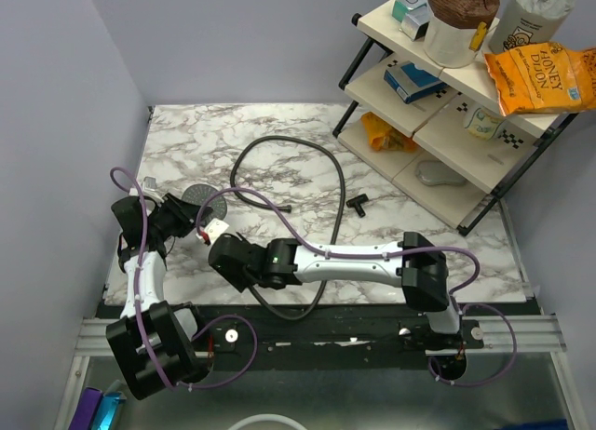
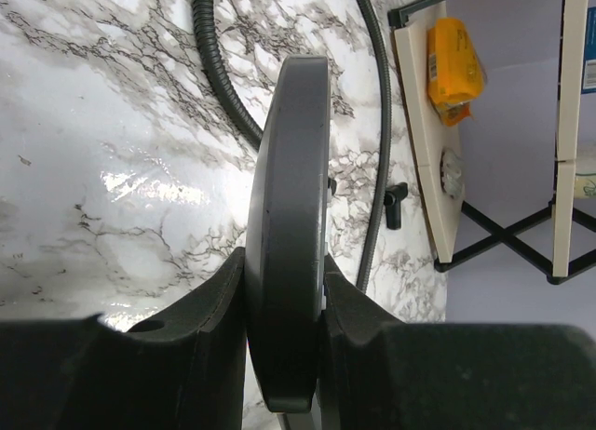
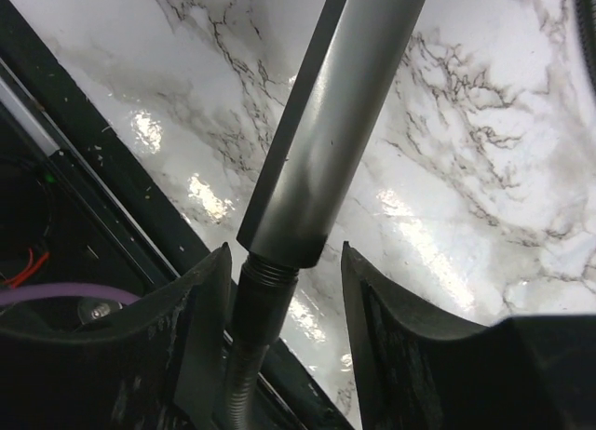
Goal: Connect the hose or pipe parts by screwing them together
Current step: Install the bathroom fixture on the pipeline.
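1. Two parts: the stiff shower head (image 2: 289, 169) is held above the tabletop (image 1: 186, 132), its handle (image 3: 335, 132) meeting the hose end (image 3: 265, 281).
2. The hose (image 1: 279, 146) is floppy and likely slick, so grip it at its end.
3. Left hand (image 2: 284, 262) clamps the head's disc; right hand (image 3: 286, 253) is part-open around the joint, gripping nothing.
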Available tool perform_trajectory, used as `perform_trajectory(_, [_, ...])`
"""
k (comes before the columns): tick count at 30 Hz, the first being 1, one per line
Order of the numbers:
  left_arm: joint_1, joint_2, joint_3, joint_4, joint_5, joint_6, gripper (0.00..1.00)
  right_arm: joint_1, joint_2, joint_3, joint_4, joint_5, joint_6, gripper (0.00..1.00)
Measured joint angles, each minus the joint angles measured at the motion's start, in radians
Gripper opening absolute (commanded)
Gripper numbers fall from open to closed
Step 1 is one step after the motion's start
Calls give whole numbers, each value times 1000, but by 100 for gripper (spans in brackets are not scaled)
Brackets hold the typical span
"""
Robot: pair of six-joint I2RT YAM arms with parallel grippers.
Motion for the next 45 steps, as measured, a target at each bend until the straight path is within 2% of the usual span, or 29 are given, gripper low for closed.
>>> perform_trajectory(2, [0,0,0,1,0,-2,0,0,10,0,3,-5,8,50])
perform_trajectory(9, [6,0,0,18,-1,-10,0,-5,19,2,5,-7,53,28])
perform_trajectory(13, [7,0,0,28,-1,-18,0,-11,19,4,5,-8,72,19])
perform_trajectory(17, [8,0,-1,45,-2,-28,0,-32,19,7,4,-32,98,17])
perform_trajectory(21, [11,0,-1,70,-6,-42,0,-70,-3,-33,51,-122,132,16])
perform_trajectory(28, [13,0,-12,111,6,-107,0,-176,-142,-284,333,-430,215,16])
perform_trajectory(35, [13,0,-36,204,52,-169,0,-277,-168,-524,796,-808,411,14])
perform_trajectory(39, [17,1,-48,277,63,-195,0,-319,-81,-599,1148,-977,620,17])
perform_trajectory(41, [18,1,-50,308,70,-200,0,-330,-22,-615,1316,-1030,726,24])
perform_trajectory(42, [19,1,-50,319,72,-203,0,-335,6,-618,1397,-1053,778,29])
perform_trajectory(43, [19,1,-51,331,76,-206,0,-339,32,-621,1462,-1070,822,45])
perform_trajectory(45, [19,0,-52,343,85,-212,0,-346,63,-631,1560,-1095,890,61])
